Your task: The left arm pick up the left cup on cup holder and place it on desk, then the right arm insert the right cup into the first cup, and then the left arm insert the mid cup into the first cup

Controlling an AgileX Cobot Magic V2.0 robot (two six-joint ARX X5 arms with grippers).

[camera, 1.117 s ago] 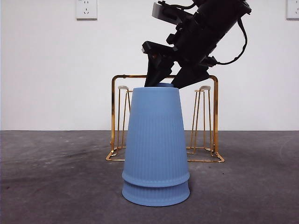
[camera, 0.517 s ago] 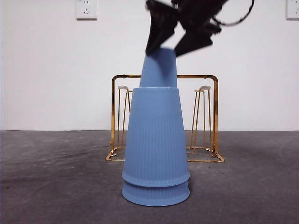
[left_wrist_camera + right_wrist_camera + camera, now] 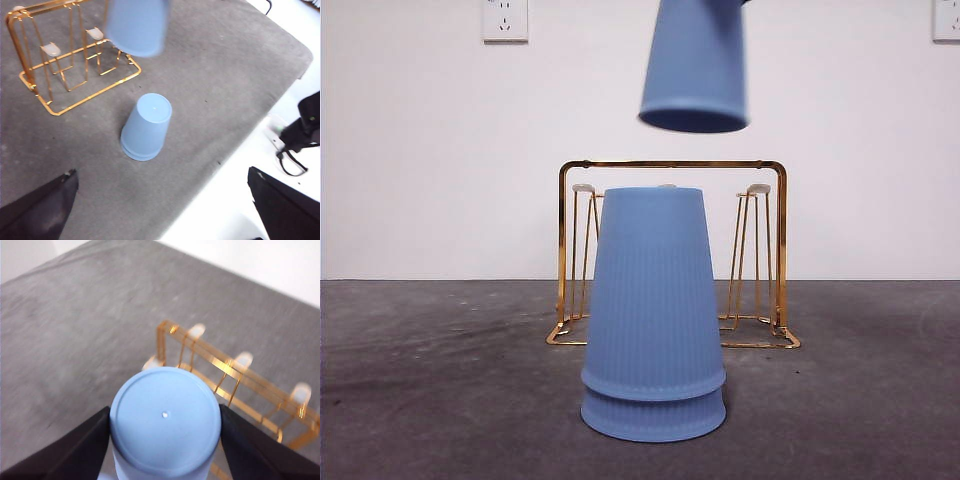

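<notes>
Front view shows the dark grey desk (image 3: 440, 400) before a white wall (image 3: 420, 150) with sockets (image 3: 505, 19), two nested cups (image 3: 653, 320) standing before the cup holder (image 3: 770, 250), the right gripper (image 3: 165, 440) clamped on a raised cup (image 3: 695, 65), and the left gripper (image 3: 162, 210) spread apart.

Behind your table stands a plain white wall (image 3: 440, 160), evenly lit, with one socket (image 3: 505, 20) high up and another socket (image 3: 947, 20) at the edge.
</notes>
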